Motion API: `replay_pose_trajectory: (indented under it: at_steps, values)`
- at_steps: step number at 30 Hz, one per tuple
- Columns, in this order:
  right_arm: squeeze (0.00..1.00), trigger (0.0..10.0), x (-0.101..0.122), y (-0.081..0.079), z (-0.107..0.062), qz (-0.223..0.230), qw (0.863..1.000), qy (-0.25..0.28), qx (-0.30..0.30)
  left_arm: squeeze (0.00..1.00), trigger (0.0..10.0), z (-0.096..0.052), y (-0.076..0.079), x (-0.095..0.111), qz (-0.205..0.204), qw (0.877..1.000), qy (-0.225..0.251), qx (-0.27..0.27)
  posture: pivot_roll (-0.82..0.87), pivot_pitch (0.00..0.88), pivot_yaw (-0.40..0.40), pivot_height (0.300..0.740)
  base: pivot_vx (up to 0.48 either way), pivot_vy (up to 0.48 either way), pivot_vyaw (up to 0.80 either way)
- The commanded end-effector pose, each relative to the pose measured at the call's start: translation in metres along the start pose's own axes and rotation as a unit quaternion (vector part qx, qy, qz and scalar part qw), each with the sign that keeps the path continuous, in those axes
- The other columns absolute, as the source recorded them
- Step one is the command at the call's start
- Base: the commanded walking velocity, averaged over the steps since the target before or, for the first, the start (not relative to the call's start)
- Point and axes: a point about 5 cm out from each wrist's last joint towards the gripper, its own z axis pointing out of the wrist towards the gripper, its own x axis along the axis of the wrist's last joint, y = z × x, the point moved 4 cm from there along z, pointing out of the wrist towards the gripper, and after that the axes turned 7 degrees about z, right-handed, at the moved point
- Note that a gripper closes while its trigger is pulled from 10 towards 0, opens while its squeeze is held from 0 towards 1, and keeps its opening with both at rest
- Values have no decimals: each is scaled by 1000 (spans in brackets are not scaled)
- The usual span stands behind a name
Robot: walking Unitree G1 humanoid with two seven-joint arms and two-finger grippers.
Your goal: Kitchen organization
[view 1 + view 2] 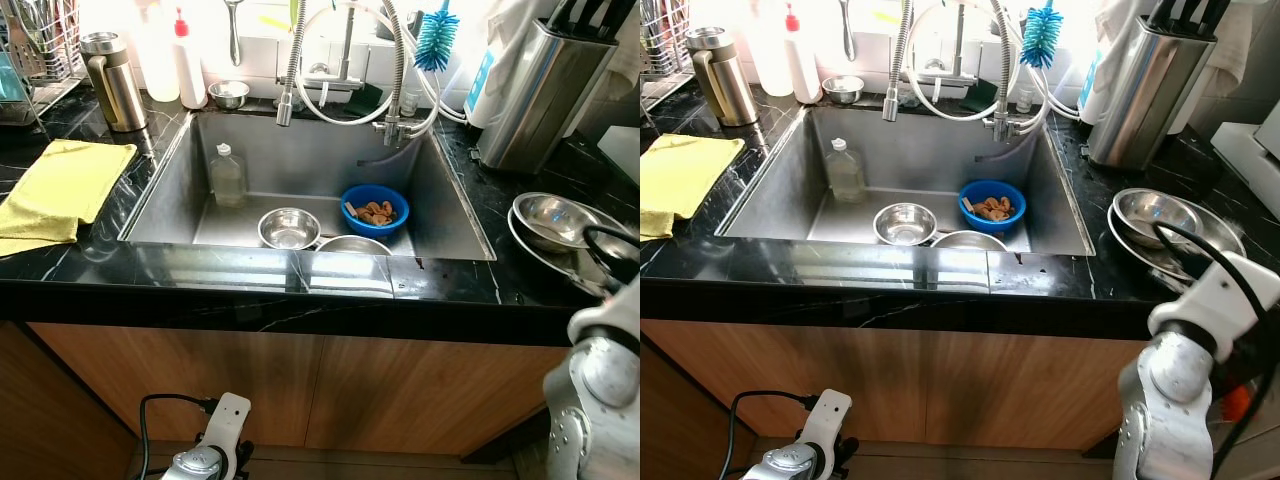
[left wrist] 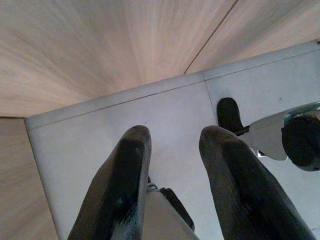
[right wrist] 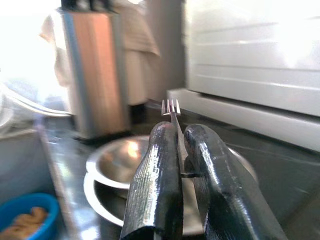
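My right gripper (image 3: pixel 174 131) is shut on a metal fork (image 3: pixel 171 107), whose tines stick up past the fingertips. It hovers over two stacked steel bowls (image 1: pixel 552 217) on the black counter to the right of the sink (image 1: pixel 300 160). In the sink lie a blue bowl (image 1: pixel 375 208) with brown food scraps, a small steel bowl (image 1: pixel 289 227), another steel bowl's rim (image 1: pixel 352 244) and a clear bottle (image 1: pixel 227 175). My left gripper (image 2: pixel 175 137) hangs low by the floor, open, with nothing between its fingers.
A steel knife block (image 1: pixel 540 90) stands behind the stacked bowls. A yellow cloth (image 1: pixel 55 190) lies on the counter at left, with a steel jug (image 1: pixel 112 80) and a dish rack (image 1: pixel 45 40) behind it. Faucet hoses and a blue brush (image 1: pixel 437 38) hang over the sink's back edge.
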Motion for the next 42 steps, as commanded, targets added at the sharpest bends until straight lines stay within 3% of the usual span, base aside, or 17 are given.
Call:
replay_pose_trajectory:
  at_steps: [1, 7, 8, 10, 15, 16, 20, 28, 35, 39, 40, 41, 42]
  values:
    - [0, 10000, 3, -1, 2, 2, 1000, 6, 6, 0, 10000, 0, 3, -7, -6, 1000, -11, -2, 157, 62, -91, 732, 0, 0, 0]
    - [0, 10000, 9, -18, 13, 2, 999, 9, 53, 0, 10000, -1, 4, -9, -8, 1000, -12, 0, 159, 59, -92, 732, 0, 0, 0]
    - [0, 10000, 10, -36, 20, -5, 994, 0, 107, 0, 10000, -1, 3, -9, -8, 1000, -12, 1, 158, 56, -92, 732, 0, 0, 0]
    - [0, 10000, 10, -56, 29, -18, 986, -13, 167, 0, 10000, -1, 3, -9, -8, 1000, -12, 2, 163, 53, -94, 732, 0, 0, 0]
    - [0, 10000, 8, -80, 41, -22, 970, -35, 239, 0, 10000, -1, 3, -9, -10, 1000, -11, 4, 173, 50, -100, 732, 0, 0, 0]
    - [0, 10000, 5, -91, 44, -27, 962, -45, 269, 0, 10000, -1, 3, -9, -12, 1000, -11, 5, 178, 48, -104, 732, 0, 0, 0]
    - [0, 10000, -8, -105, 47, -31, 949, -74, 306, 0, 10000, -1, 3, -9, -15, 1000, -10, 7, 184, 48, -109, 732, 0, 0, 0]
    - [0, 10000, -50, -108, 59, -35, 932, -149, 329, 0, 10000, -1, 3, -10, -21, 1000, -11, 10, 193, 55, -119, 732, 0, 0, 0]
    - [0, 10000, -91, -100, 63, -48, 919, -224, 320, 0, 10000, -1, 3, -11, -25, 1000, -12, 12, 204, 60, -124, 732, 0, 0, 0]
    - [0, 10000, -97, -101, 62, -48, 914, -233, 328, 0, 10000, -1, 2, -11, -26, 1000, -11, 13, 206, 62, -124, 732, 0, 0, 0]
    - [337, 10000, -97, -103, 63, -47, 914, -233, 329, 0, 10000, -1, 1, -12, -27, 999, -12, 13, 205, 64, -125, 732, 0, 0, 0]
    - [337, 10000, -97, -103, 63, -47, 914, -233, 329, 0, 10000, -1, 1, -12, -27, 999, -12, 13, 205, 64, -125, 732, 0, 0, 0]
    - [690, 10000, -98, -104, 64, -46, 913, -233, 331, 0, 10000, -1, 1, -12, -27, 999, -12, 13, 206, 65, -124, 732, 0, 0, 0]
